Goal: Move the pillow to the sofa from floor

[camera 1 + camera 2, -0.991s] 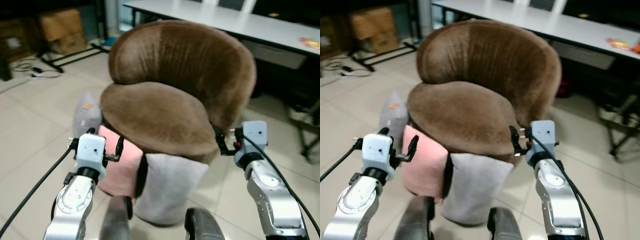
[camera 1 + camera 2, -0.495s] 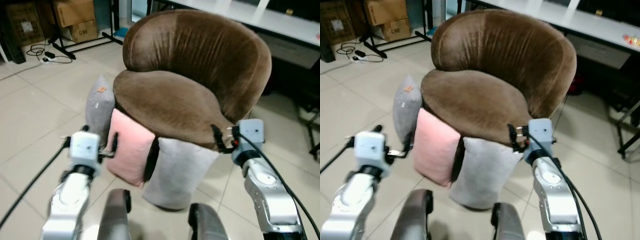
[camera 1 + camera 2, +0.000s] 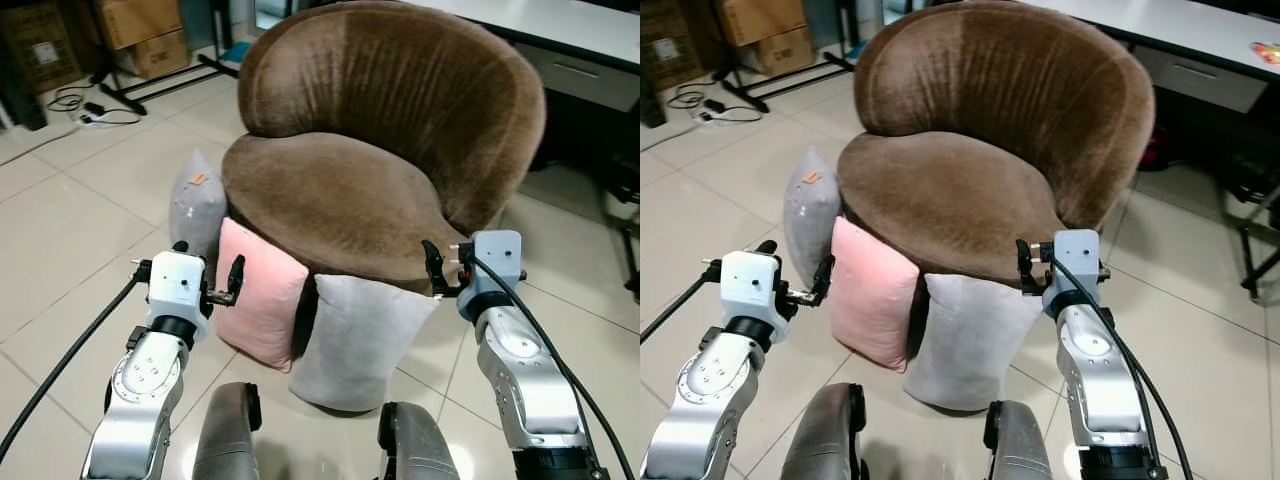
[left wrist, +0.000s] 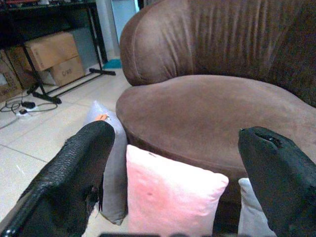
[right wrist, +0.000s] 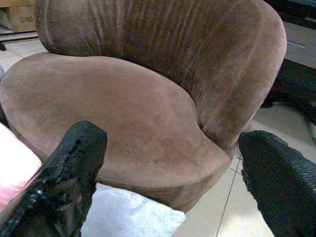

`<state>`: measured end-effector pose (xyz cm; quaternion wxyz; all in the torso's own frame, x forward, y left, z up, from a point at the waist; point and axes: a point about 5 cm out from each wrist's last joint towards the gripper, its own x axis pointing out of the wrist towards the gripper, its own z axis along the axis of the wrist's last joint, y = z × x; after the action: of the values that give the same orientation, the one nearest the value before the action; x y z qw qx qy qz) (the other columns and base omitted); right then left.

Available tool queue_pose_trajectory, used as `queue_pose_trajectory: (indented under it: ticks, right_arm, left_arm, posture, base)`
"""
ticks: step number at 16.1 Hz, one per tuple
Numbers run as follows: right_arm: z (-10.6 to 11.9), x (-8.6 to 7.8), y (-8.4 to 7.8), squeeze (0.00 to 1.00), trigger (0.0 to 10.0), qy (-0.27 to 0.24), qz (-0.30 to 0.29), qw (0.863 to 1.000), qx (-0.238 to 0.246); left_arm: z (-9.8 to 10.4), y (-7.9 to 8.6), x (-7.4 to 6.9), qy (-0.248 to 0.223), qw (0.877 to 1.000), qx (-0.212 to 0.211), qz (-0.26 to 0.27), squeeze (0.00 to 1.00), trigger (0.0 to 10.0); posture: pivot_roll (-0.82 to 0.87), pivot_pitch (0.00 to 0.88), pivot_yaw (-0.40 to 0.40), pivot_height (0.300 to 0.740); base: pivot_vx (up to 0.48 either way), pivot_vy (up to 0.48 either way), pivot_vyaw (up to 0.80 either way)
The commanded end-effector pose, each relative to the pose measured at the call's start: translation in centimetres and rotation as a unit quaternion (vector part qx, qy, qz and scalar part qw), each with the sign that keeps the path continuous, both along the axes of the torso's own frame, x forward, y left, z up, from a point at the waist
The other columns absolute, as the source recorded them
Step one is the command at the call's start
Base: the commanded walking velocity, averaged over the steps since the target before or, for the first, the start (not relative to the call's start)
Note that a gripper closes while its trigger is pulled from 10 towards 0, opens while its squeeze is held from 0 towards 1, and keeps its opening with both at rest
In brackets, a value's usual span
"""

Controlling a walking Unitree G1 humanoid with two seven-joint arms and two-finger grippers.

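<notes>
Three pillows lean on the floor against a brown round sofa: a grey one at the left, a pink one in the middle and a pale grey one at the front. My left gripper is open, just left of the pink pillow's top edge, apparently short of it. In the left wrist view its fingers frame the pink pillow with nothing held. My right gripper is open at the seat's front right rim, above the pale grey pillow. Its fingers hold nothing.
Cardboard boxes and a metal stand with cables sit at the back left. A long white table runs behind the sofa, with dark frames under it at the right. Bare tiled floor lies to my left.
The head camera has shifted, so sofa and pillows sit slightly higher in the picture. My left gripper has sunk slightly beside the pink pillow. Both grippers stay open.
</notes>
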<state>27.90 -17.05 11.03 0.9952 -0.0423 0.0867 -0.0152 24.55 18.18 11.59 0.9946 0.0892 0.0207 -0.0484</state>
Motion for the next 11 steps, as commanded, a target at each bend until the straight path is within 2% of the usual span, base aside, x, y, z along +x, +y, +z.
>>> queue_pose_trajectory:
  ticks: [1, 2, 6, 8, 9, 11]
  right_arm:
    - [0.23, 0.17, -0.19, 1.00, 10.0, -0.011, -0.002, 1.000, 0.016]
    - [0.40, 0.20, -0.04, 1.00, 10.0, -0.019, 0.003, 0.999, 0.030]
    - [0.36, 0.10, -0.41, 1.00, 10.0, -0.016, -0.014, 1.000, 0.013]
    - [0.41, 0.16, -0.54, 1.00, 10.0, -0.022, -0.021, 1.000, -0.002]
    - [0.47, 0.20, -0.55, 1.00, 10.0, -0.025, -0.021, 0.999, -0.010]
    - [0.55, 0.26, -0.67, 1.00, 10.0, -0.031, -0.032, 0.999, 0.012]
  left_arm:
    - [0.20, 0.18, -0.13, -0.001, 1.000, 0.000, -0.002, 0.00, 10.0]
    - [0.21, 0.24, -0.08, -0.001, 1.000, 0.001, -0.002, 0.00, 10.0]
    - [0.18, 0.01, -0.09, 0.001, 1.000, -0.002, -0.013, 0.00, 10.0]
    - [0.23, -0.01, 0.00, 0.001, 1.000, -0.001, -0.013, 0.00, 10.0]
    - [0.29, 0.05, 0.05, 0.000, 1.000, -0.001, -0.012, 0.00, 10.0]
    - [0.37, 0.24, 0.05, -0.001, 1.000, 0.000, -0.011, 0.00, 10.0]
  posture:
    - [0.01, 0.000, -0.078, 0.610]
    - [0.01, 0.000, -0.078, 0.610]
    - [0.00, 0.000, -0.056, 0.610]
    - [0.00, 0.000, -0.055, 0.610]
    - [0.00, 0.000, -0.054, 0.610]
    - [0.00, 0.000, -0.051, 0.610]
  base:
    - [0.270, 0.000, 0.00]
    - [0.274, 0.000, 0.00]
    - [0.283, 0.000, 0.00]
    - [0.321, 0.000, 0.80]
    - [0.326, 0.000, 0.00]
    - [0.324, 0.000, 0.00]
